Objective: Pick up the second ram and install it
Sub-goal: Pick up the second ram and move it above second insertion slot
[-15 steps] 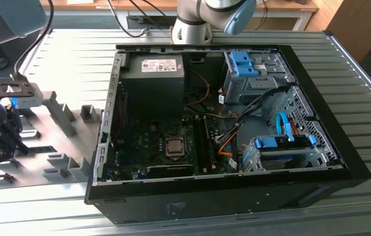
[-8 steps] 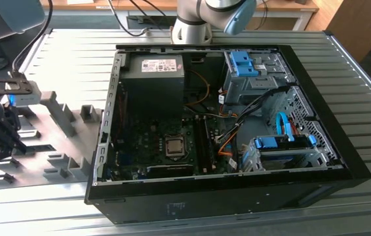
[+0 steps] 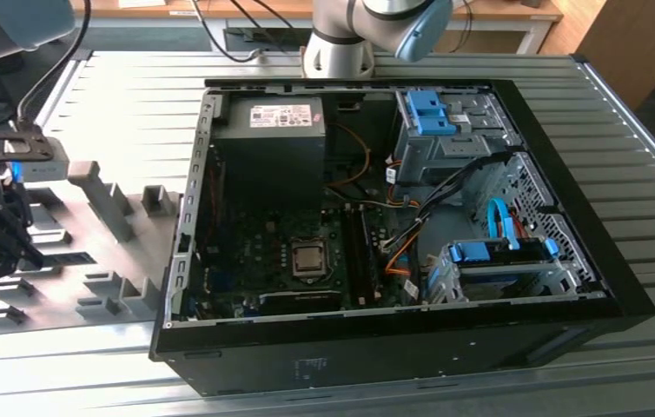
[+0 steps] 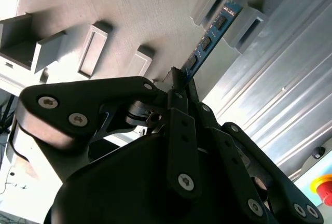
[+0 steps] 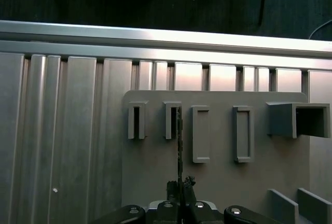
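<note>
The second ram [image 4: 210,36] is a thin blue-edged stick with black chips, and my gripper [image 4: 179,80] is shut on its near end. Its far end reaches between two gray fixture blocks [image 4: 249,27]. In the first wrist view the ram [image 5: 180,141] is edge-on, rising from the gripper [image 5: 180,183] toward a slotted block [image 5: 171,121]. In the exterior view the gripper [image 3: 5,250] hangs over the gray fixture plate [image 3: 95,278] at that view's left, well apart from the open computer case [image 3: 191,261]. The motherboard's memory slots [image 3: 360,256] lie beside the processor socket [image 3: 309,258].
Several gray blocks [image 5: 200,134] and box shapes [image 5: 298,120] stand up from the fixture plate. The ribbed metal table [image 3: 640,148] runs under everything. Inside the case are a power supply [image 3: 269,156], blue drive brackets [image 3: 430,113] and loose cables [image 3: 501,217]. The arm's base [image 3: 340,43] stands behind the case.
</note>
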